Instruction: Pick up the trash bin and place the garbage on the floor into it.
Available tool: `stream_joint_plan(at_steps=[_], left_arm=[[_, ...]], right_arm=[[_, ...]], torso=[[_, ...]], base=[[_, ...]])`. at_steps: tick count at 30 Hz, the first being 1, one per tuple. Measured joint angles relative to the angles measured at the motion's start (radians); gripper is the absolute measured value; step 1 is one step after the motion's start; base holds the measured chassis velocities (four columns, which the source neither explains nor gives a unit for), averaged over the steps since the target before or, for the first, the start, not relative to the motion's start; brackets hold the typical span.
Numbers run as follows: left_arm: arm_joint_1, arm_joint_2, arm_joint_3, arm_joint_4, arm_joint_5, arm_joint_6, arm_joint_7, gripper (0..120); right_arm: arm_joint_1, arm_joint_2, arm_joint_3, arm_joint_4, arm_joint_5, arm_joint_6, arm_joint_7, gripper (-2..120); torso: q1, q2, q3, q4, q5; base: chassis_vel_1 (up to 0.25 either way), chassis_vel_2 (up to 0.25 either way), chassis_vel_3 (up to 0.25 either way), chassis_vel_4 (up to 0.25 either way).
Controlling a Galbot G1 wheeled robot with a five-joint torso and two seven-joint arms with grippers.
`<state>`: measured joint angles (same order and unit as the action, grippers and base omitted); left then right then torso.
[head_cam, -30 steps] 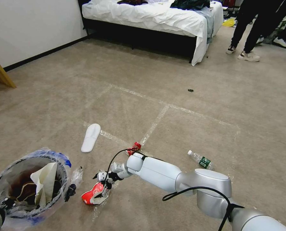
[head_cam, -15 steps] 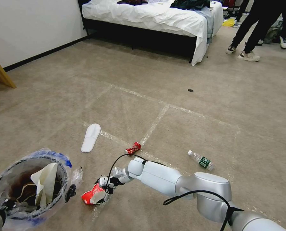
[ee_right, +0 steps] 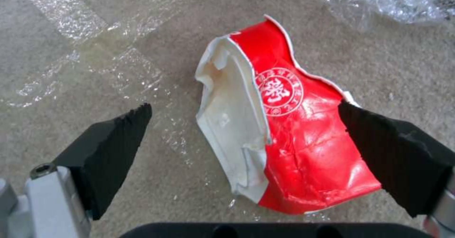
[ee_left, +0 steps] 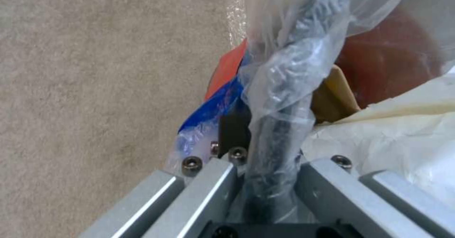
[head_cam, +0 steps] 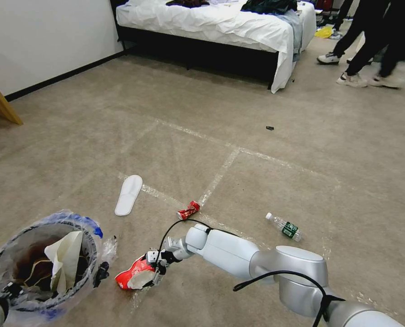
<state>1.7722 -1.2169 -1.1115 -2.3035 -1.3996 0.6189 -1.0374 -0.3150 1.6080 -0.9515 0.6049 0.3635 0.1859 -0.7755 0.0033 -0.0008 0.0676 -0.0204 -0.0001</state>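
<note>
The trash bin [head_cam: 91, 245], grey with a crinkly clear bag edged in blue, hangs at the lower left of the head view, holding white paper [head_cam: 65, 258] and brown paper. My left gripper [ee_left: 265, 160] is shut on its rim [ee_left: 279, 124]. A crushed red-and-white paper cup [head_cam: 129, 279] lies on the floor just right of the bin. My right gripper [head_cam: 156, 267] is low over it and open; in the right wrist view the cup [ee_right: 294, 131] lies between the black pads [ee_right: 113, 142], one pad at its red side. A crushed red can [head_cam: 188, 210] and a green-labelled bottle [head_cam: 284, 226] lie farther out.
A white slipper [head_cam: 128, 194] lies left of the can. Pale tape lines [head_cam: 220, 175] cross the carpet. A bed [head_cam: 220, 27] stands at the back, a wooden leg [head_cam: 0, 104] at the far left, and a small dark scrap [head_cam: 269, 128] mid-floor.
My right gripper has slid a little toward me and lower, settling around the cup. The cup, the bin and the left arm have stayed put.
</note>
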Motion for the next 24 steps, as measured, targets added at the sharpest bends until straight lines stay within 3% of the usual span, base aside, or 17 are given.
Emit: stream_joint_plan(at_steps=[24], left_arm=[[-0.004, -0.01, 0.02, -0.006, 0.016, -0.002, 0.012, 0]], right_arm=[[0.015, 0.0, 0.021, -0.019, 0.014, -0.005, 0.019, 100]], torso=[[0.0, 0.0, 0.0, 0.0, -0.0002]], base=[[0.0, 0.0, 0.0, 0.0]])
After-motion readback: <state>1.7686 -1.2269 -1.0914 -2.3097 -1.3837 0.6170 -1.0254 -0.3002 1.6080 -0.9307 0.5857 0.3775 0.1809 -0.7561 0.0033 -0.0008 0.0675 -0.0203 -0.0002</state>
